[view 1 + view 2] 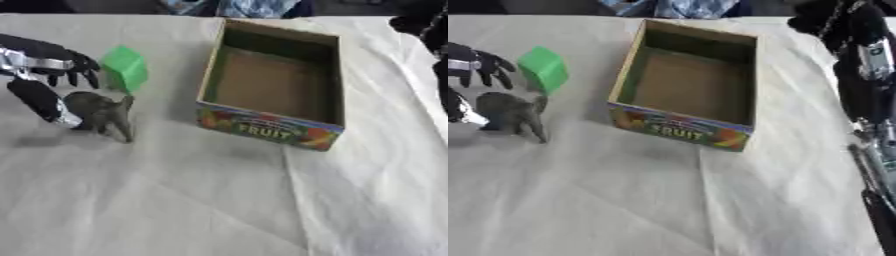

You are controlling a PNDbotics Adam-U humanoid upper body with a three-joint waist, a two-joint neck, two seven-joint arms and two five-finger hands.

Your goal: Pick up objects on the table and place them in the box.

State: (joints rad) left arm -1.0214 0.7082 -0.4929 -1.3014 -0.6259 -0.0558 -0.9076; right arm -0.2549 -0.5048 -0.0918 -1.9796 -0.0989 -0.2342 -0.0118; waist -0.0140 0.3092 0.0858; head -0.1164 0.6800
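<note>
A grey toy elephant (pixel 101 112) stands on the white cloth at the left. Just behind it sits a green block (pixel 125 69). My left hand (pixel 44 57) hovers at the elephant's left, fingers spread and hanging down, open; its thumb (pixel 39 100) lies against the elephant's rear. Nothing is held. The open cardboard box (pixel 267 127), with FRUIT printed on its front wall, stands to the right of both toys and its bottom is bare. My right hand (pixel 829 20) is raised at the far right, beyond the box's back corner, a dark shape whose pose I cannot make out.
The white cloth (pixel 175 200) covers the whole table, with wrinkles running toward the near edge. My right arm (pixel 868 150) runs down the right edge of the right eye view.
</note>
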